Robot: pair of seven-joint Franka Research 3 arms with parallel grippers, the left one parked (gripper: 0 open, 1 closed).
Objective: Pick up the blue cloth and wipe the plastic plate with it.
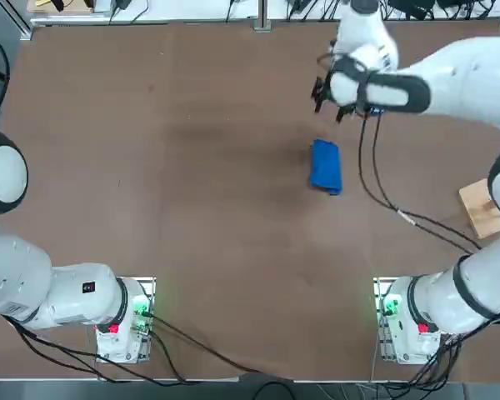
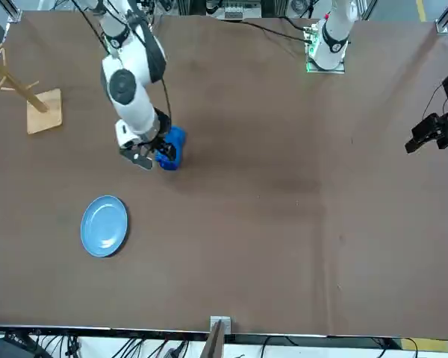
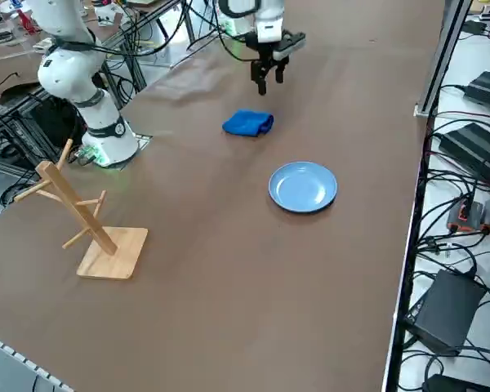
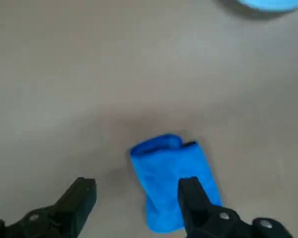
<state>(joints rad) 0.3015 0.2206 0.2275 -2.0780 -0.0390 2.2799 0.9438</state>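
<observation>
Judging by how things lie, nothing is done yet: the blue cloth [image 1: 326,167] rests untouched on the counter [image 1: 192,183], a folded roll with its long axis running near to far. The right pincer [image 3: 269,72] hangs spread wide and empty above it, slightly farther out. The plastic plate [image 3: 303,186] sits unwiped, well apart toward the counter's far right.

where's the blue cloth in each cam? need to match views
Top: blue cloth right of centre.
Front: upper left, partly behind the right gripper.
Right side: upper centre.
Right wrist: beyond the open fingers.
Shared landmark: plastic plate, absent from top view.
</observation>
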